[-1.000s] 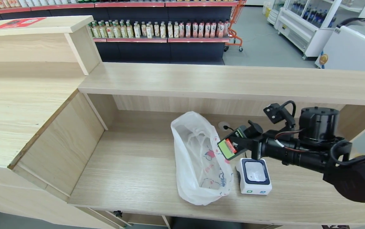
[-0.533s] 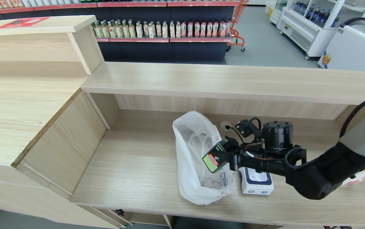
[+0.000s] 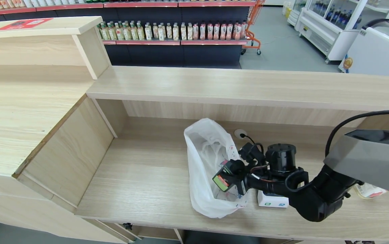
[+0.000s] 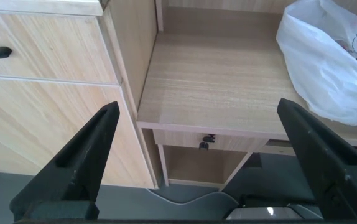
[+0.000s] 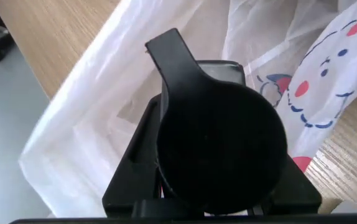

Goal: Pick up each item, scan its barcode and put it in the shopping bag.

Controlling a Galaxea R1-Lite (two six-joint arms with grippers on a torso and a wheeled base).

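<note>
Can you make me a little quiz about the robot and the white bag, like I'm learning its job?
1. True or false: the right gripper holds a small green-and-red packet.
2. Fill in: the scanner stands ____ the shopping bag, on the counter.
3. Where is the packet? A) on the scanner B) in the open mouth of the shopping bag C) up on the counter's top ledge

Key: 1 true; 2 beside; 3 B.
</note>
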